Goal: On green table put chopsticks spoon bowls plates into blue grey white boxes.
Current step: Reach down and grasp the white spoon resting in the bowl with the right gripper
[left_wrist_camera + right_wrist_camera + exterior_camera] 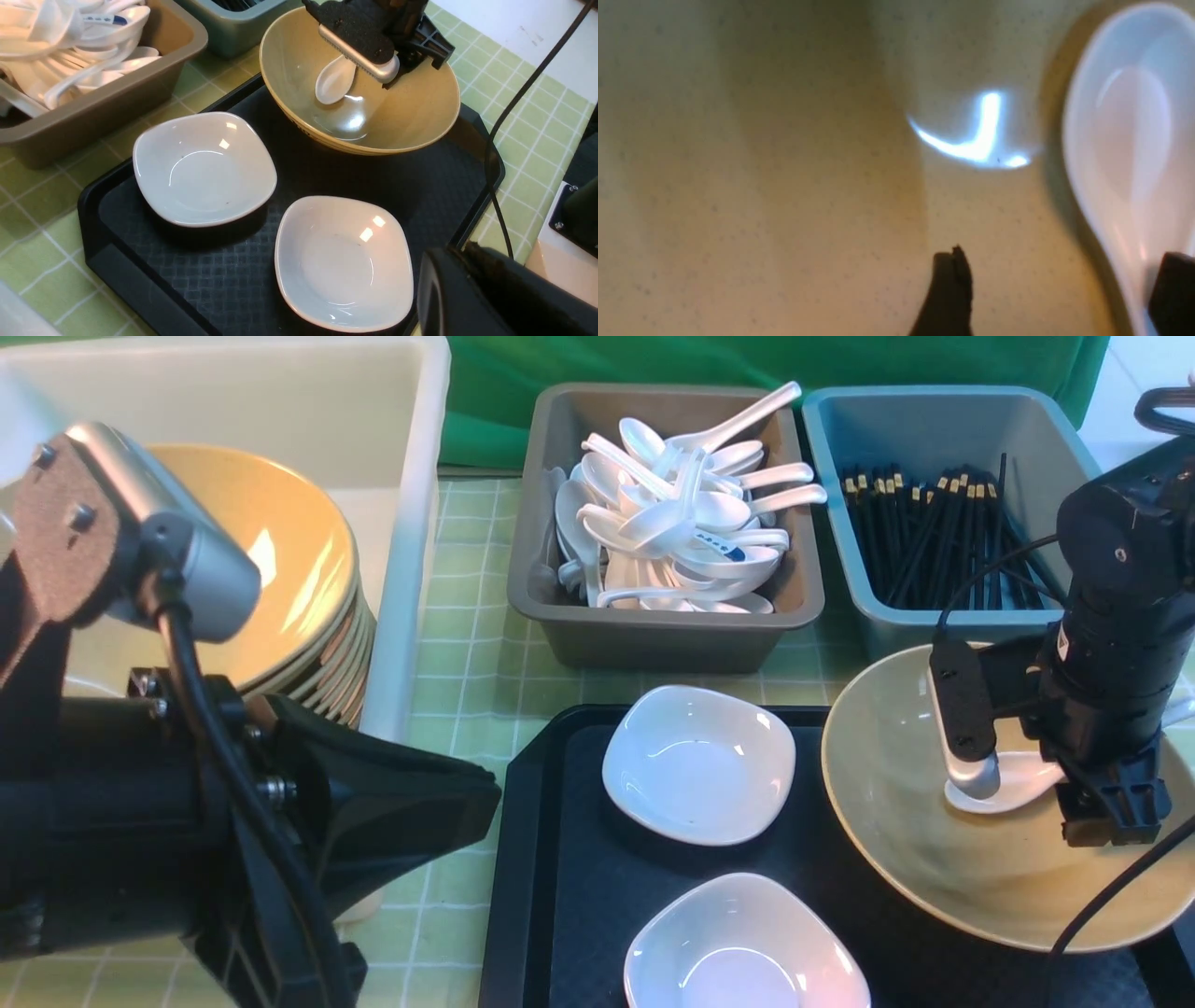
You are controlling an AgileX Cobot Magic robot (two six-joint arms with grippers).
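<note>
While the left claw (490, 791) hung with its fingers pressed together, nothing between them, just beside the black tray (579, 915), the right claw (1057, 275) was spread low over the big yellowish bowl (1018, 896). In that bowl lay a white spoon (1013, 782), its scoop on the inner slope and its handle running up towards the rim. One finger of the right claw was close over the spoon's handle, though whether it touched could not be told. The big bowl tilted somewhat on the tray, and two small white bowls (698, 765) (747, 952) sat on the same tray, apart from each other, one nearer the boxes. Beyond the tray, the grey box (672, 649) held a jumbled heap of white spoons (686, 523), several handles poking over its rim. Just beside it, the blue box (943, 406) held black chopsticks (934, 541) with gold-coloured bands. The white box (401, 532), on the robot's left, held a stack of yellow plates (271, 569), partly hidden by the left arm. The boxes and tray stood on the bench (467, 681), on a green checked cloth.
</note>
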